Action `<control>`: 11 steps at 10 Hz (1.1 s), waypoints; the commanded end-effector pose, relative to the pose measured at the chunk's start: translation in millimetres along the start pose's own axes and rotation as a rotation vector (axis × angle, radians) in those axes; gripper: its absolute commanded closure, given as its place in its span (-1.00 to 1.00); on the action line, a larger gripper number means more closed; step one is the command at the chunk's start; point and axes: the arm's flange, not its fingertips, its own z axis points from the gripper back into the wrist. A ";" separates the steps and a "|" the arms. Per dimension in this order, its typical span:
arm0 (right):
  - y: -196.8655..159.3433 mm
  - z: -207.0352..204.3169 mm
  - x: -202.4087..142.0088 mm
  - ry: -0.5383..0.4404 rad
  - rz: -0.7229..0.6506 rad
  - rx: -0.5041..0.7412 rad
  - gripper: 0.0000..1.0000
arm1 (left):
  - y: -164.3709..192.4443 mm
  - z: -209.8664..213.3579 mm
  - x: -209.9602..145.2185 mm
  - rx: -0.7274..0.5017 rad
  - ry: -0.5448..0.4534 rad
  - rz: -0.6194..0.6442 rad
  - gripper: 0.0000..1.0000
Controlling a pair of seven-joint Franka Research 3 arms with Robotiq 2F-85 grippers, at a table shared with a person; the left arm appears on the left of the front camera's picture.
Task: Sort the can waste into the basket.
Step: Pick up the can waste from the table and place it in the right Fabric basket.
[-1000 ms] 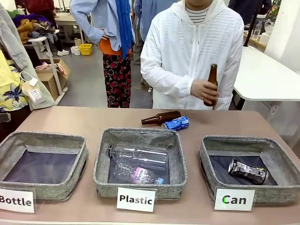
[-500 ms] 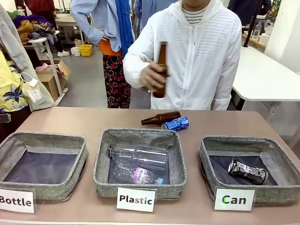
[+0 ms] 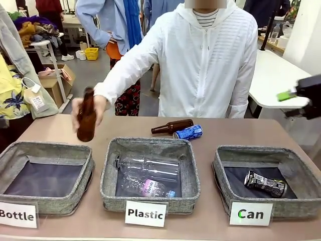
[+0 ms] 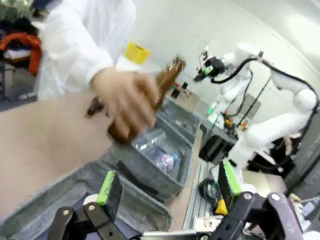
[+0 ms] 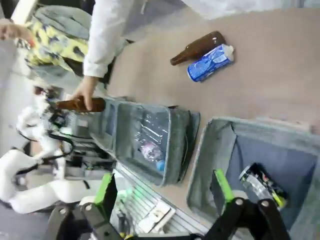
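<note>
Green-padded left tool (image 4: 167, 179) spread wide, empty; right tool (image 5: 163, 182) likewise wide, empty, touching nothing.

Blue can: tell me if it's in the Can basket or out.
Out. The blue can lies on its side on the table beside a brown bottle; the Can basket holds the black can.

The person (image 3: 200, 60) wears a white zipped hooded jacket (image 3: 220, 80) over a striped top (image 3: 206, 18); the left gripper (image 4: 167, 179) and right gripper (image 5: 162, 186) are black bolted linkages with green pads (image 4: 106, 186).
</note>
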 end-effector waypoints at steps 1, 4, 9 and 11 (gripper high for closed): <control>8.5 -34.1 36.8 0.098 0.053 -0.125 -1.00 | -45.5 72.1 43.5 -0.031 -0.248 -0.021 -1.00; 20.4 -122.8 79.7 0.146 0.134 -0.346 -1.00 | -95.1 159.3 45.5 -0.020 -0.398 -0.034 -1.00; 17.2 -158.0 77.9 0.159 0.187 -0.367 -1.00 | -101.3 174.2 30.5 -0.032 -0.348 -0.017 -1.00; 14.1 -165.9 79.1 0.164 0.182 -0.387 -1.00 | -90.5 151.6 38.1 -0.064 -0.272 0.014 -1.00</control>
